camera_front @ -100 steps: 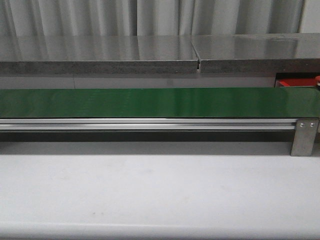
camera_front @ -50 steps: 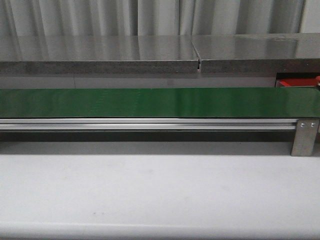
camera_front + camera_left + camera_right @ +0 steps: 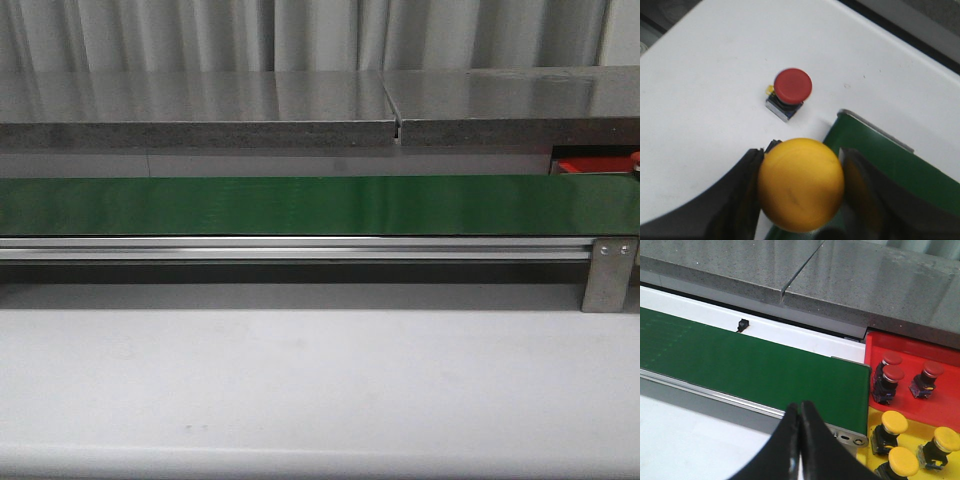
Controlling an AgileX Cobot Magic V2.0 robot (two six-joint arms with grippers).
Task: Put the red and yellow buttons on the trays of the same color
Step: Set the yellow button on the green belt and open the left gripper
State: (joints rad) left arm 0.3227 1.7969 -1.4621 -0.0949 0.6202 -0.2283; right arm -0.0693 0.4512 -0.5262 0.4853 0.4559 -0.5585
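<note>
In the left wrist view my left gripper [image 3: 801,187] is shut on a yellow button [image 3: 801,184], held over the end of the green belt [image 3: 890,165]. A red button [image 3: 792,87] with a dark base stands on the white table beyond it. In the right wrist view my right gripper [image 3: 799,416] is shut and empty over the belt's near rail. A red tray [image 3: 912,351] holds three red buttons [image 3: 892,374]. A yellow tray [image 3: 875,416] beside it holds three yellow buttons [image 3: 894,422]. In the front view only a corner of the red tray [image 3: 590,167] shows; neither gripper is in view there.
The long green belt [image 3: 300,205] runs across the front view on a metal rail [image 3: 300,248] with a bracket [image 3: 610,272] at its right end. A grey stone shelf [image 3: 200,105] lies behind it. A small black sensor [image 3: 743,324] sits by the belt's far edge.
</note>
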